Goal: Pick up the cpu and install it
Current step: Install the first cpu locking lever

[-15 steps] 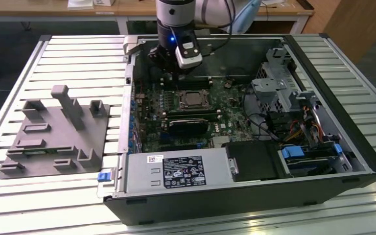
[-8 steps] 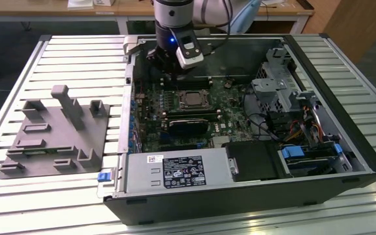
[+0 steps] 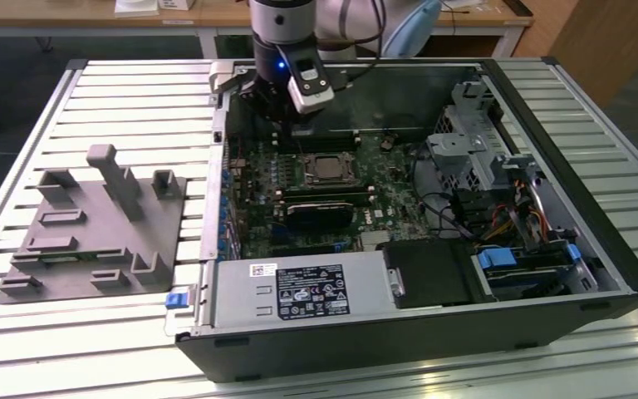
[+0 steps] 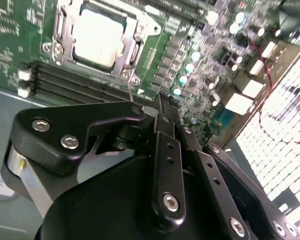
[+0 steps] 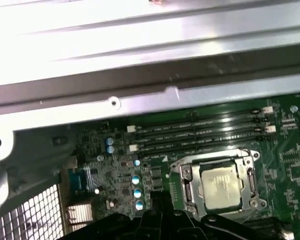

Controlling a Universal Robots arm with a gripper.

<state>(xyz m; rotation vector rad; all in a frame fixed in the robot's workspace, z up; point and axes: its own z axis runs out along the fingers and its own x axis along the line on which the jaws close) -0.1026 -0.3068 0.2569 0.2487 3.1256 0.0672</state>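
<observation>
The cpu is a pale silver square lying flat in the motherboard socket, with the metal socket frame around it. Both wrist views show the cpu seated there, apart from my fingers. My gripper hangs inside the open computer case, above the board's far side by the memory slots, a little beyond the socket. In the second wrist view the gripper has its black fingers drawn together with nothing between them. The gripper's black linkage also appears in the first wrist view.
A grey fixture block stands on the slatted table at the exterior view's left. Inside the case are a power supply, a drive cage, cables and a heatsink. The case wall rises close behind my gripper.
</observation>
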